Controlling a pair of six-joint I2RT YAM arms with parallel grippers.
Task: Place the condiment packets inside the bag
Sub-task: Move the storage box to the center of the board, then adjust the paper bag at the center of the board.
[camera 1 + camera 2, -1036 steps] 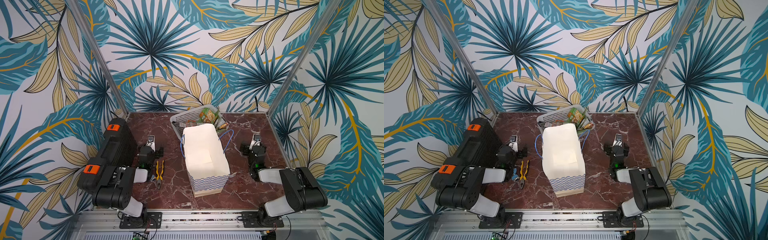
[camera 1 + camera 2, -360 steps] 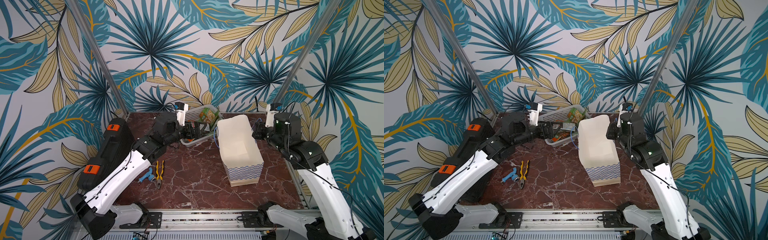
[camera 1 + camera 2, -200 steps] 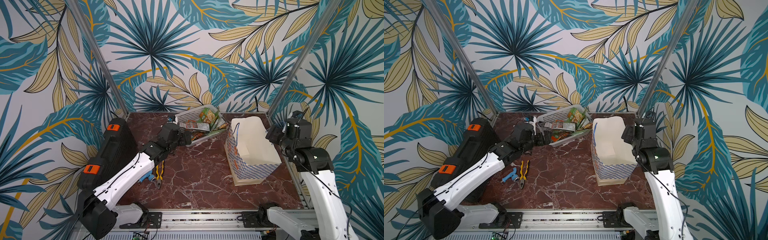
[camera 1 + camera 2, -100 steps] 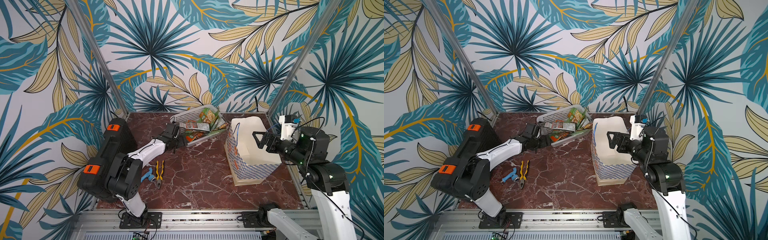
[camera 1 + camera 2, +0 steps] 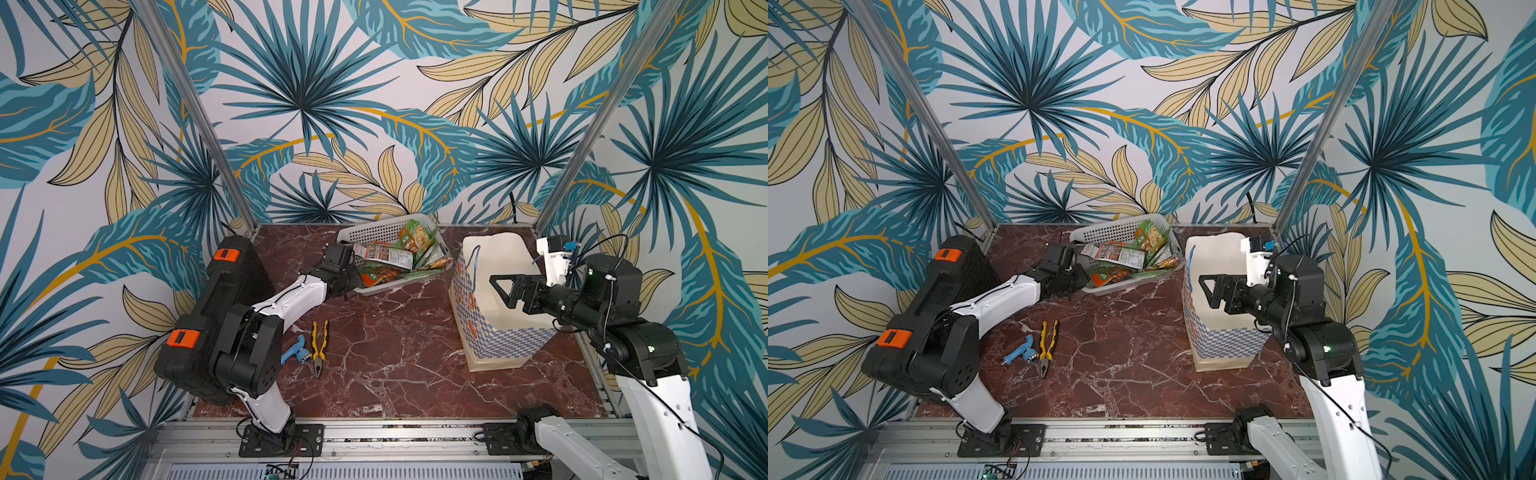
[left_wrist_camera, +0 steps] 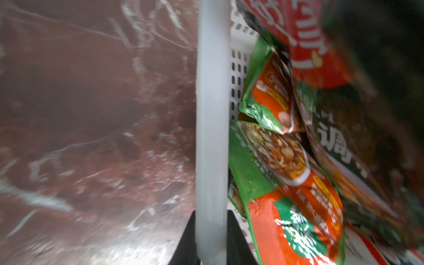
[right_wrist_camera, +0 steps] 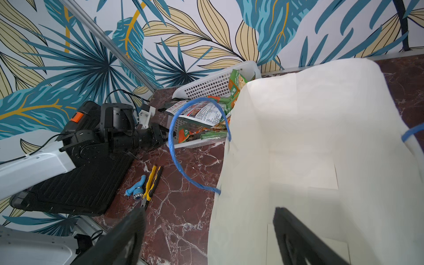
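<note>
The left hand [image 6: 212, 243] is closed on the white rim of the basket [image 5: 370, 232]; in the left wrist view the rim passes between its two black fingers. It probably holds the basket there to pull it toward the left arm. All the condiment packets [image 5: 390, 257] that can be seen lie piled in this basket, and some lean over its side nearest the bag. The bag stands upright on the table [image 5: 395, 353], near the basket but apart from it. Its white inside shows no packet. The right hand [image 5: 505, 291] hangs wide open over the bag's mouth and holds nothing, perhaps ready to steady it.
</note>
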